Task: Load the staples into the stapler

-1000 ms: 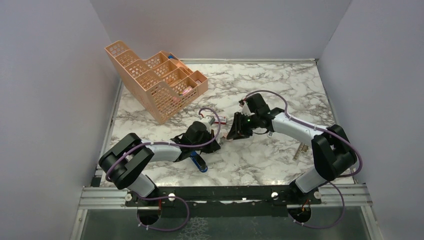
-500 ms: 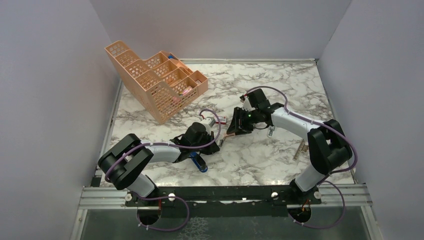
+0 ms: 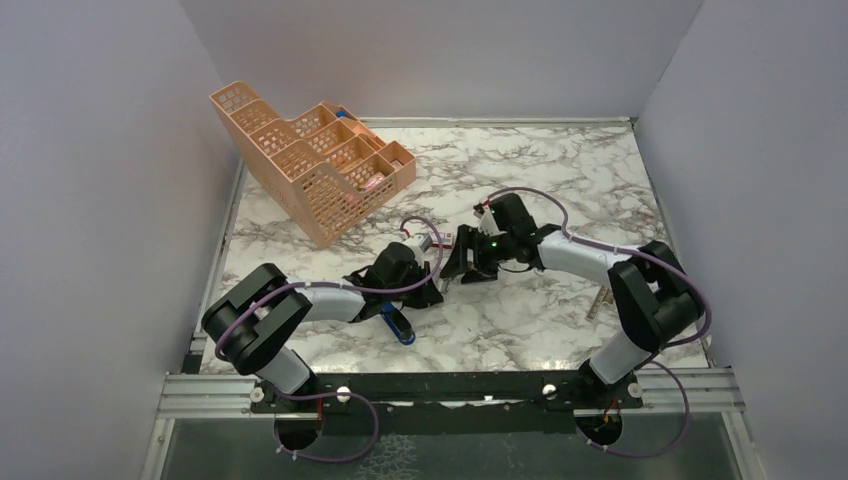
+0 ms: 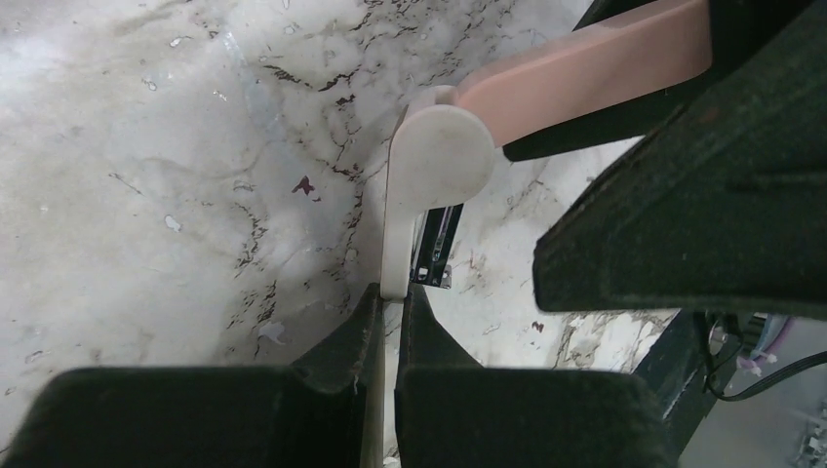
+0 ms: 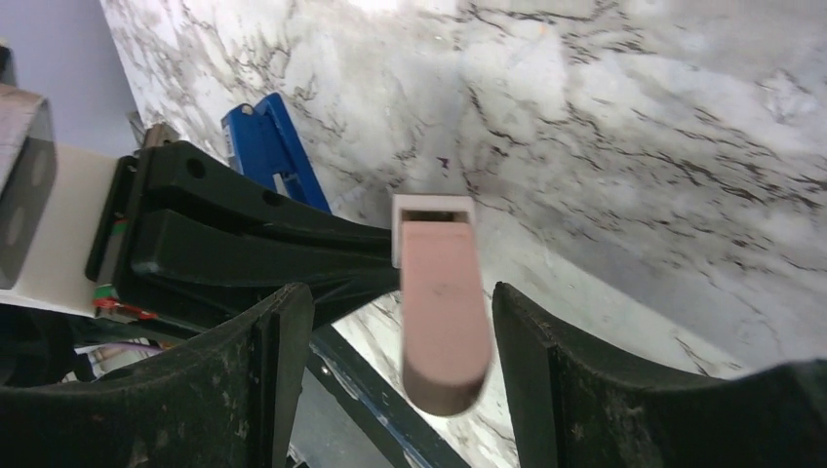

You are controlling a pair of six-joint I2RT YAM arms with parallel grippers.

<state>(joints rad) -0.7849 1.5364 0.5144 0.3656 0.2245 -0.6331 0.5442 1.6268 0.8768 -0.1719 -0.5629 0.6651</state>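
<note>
**Occlusions, limits of view**

Blue object: partly under left arm [image 3: 335,300] from above; 1 blue end shows at right wrist. Staples [image 3: 598,303]: too small to resolve ribs. Pink-and-white stapler [image 4: 434,156]: lower end hidden between left gripper [image 4: 390,297] fingers; pink tip blurred at right wrist.

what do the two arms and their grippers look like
The left arm and right arm have white link shells joined by bulky black joint housings. A thin purple cable loops along each. The left gripper and right gripper are black, with two thick, matte, wedge-shaped fingers. A small green light glows on the right wrist.
</note>
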